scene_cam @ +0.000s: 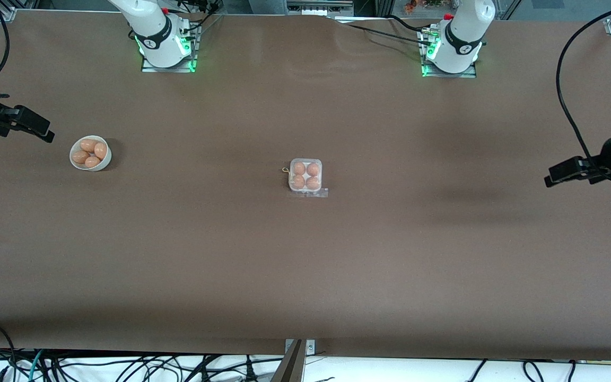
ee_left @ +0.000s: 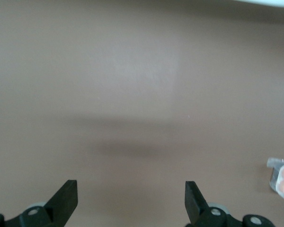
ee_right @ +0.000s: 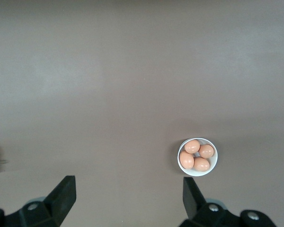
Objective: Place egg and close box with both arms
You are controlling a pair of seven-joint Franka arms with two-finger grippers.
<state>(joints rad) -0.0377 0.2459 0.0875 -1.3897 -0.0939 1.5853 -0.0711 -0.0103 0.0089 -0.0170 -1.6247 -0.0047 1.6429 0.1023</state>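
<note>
Box: we see the small square clear-plastic egg carton [scene_cam: 306, 178] near the middle of the brown tabletop [scene_cam: 305, 265], all four cells filled with tan-brown eggs; its see-through lid looks down, though we cannot tell if it is latched.
Egg: the fourth small oval tan-brown egg [scene_cam: 299, 168] appears already seated in the carton, so placing looks done.
Bowl: a round white bowl [scene_cam: 90, 153] with four more brown eggs sits near the right arm's end of the tabletop.
Left gripper: the black two-finger left gripper [ee_left: 131, 196] hangs over the tabletop's edge at the left arm's end, fingers spread wide, holding nothing.
Right gripper: the black right gripper [ee_right: 128, 194] hangs over the tabletop's edge near the bowl, fingers wide apart, empty.
Step in hand: we judge only confirming closure remains.
Doing it well: we should steady the tray with one gripper, press the lid's front lip evenly with the other, and avoid crushing the eggs.
</note>
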